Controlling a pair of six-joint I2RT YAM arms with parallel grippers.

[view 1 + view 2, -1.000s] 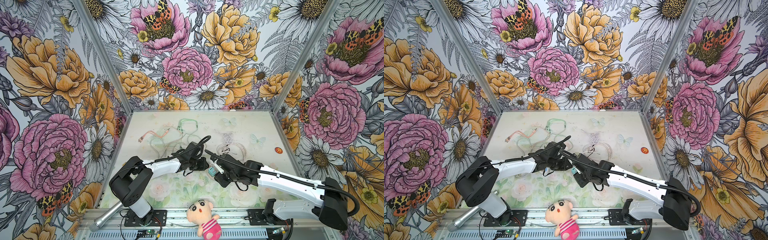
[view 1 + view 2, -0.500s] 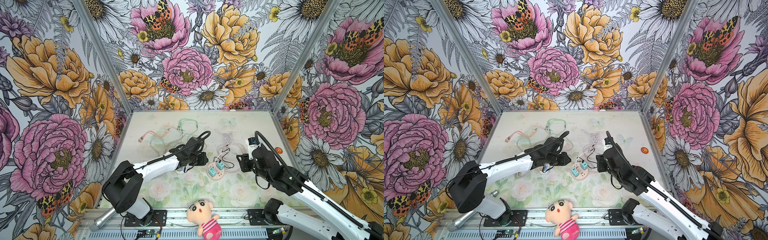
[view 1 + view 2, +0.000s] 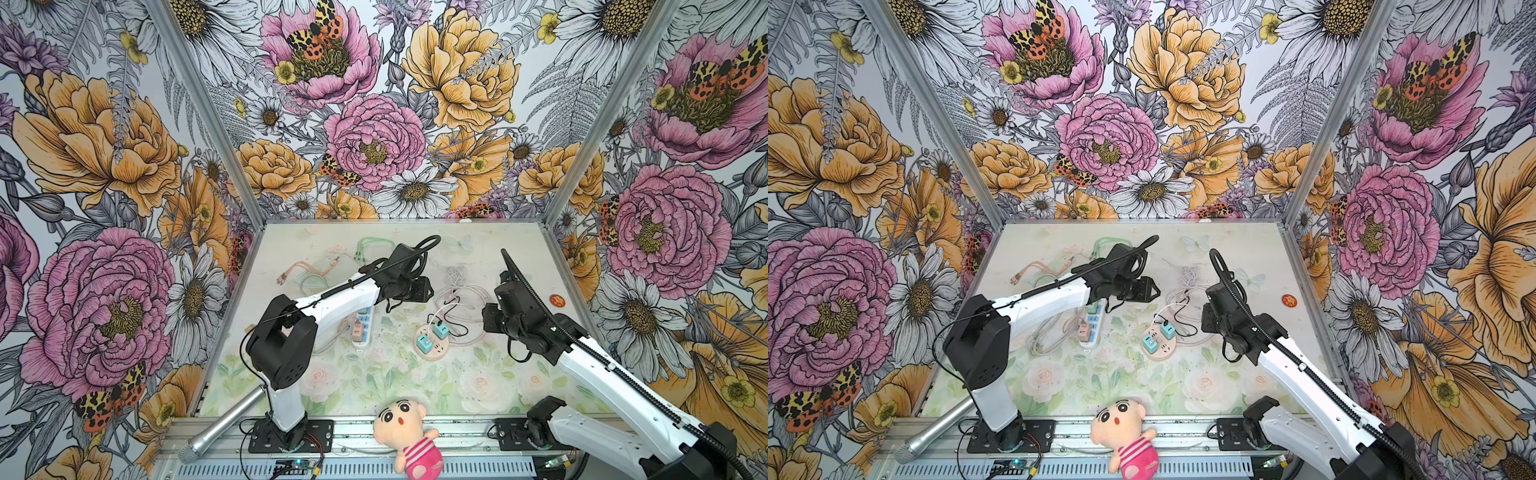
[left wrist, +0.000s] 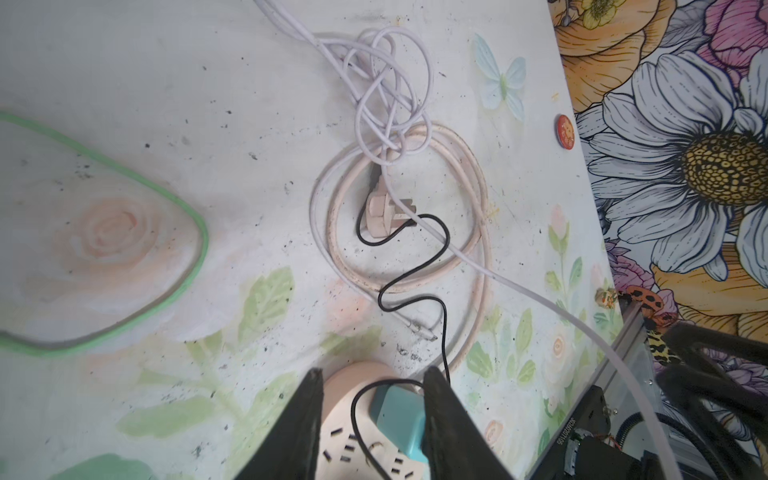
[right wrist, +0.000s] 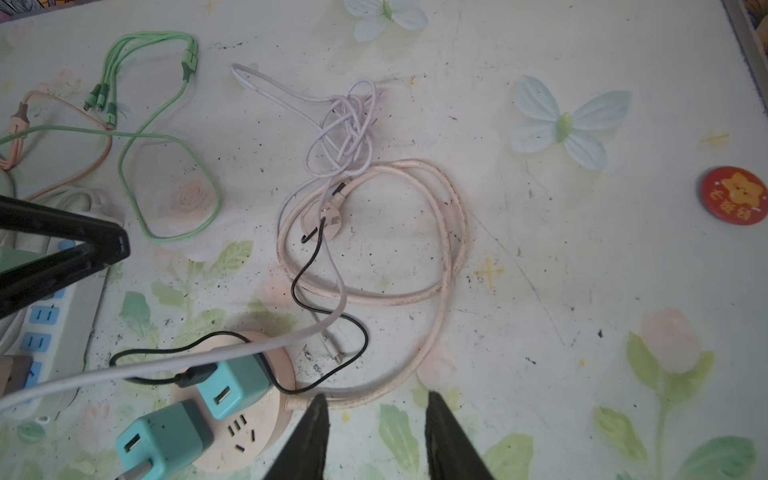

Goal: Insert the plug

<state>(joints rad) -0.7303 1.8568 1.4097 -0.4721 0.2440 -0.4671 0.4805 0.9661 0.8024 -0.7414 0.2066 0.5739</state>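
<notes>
teal plug (image 5: 232,386): seated in the round socket (image 5: 253,436) on the worktop (image 5: 540,291), black cable (image 5: 195,376) stuck in it, second teal plug (image 5: 164,440) right next to it
left end effector (image 4: 372,372): hanging over the socket, teal plug framed between the fingers; jaws apart, gripping nothing
right end effector (image 5: 376,397): just beside the socket, above the pink cord (image 5: 365,400); jaws apart, empty

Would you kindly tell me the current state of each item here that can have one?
Left end effector: open, empty.
Right end effector: open, empty.
Cabled charger: plugged into round socket.
Other charger: plugged into same socket.
Black cable: plugged into its charger.
Pink plug: unplugged, lying loose.
Long strip: pink adapter plugged in.
</notes>
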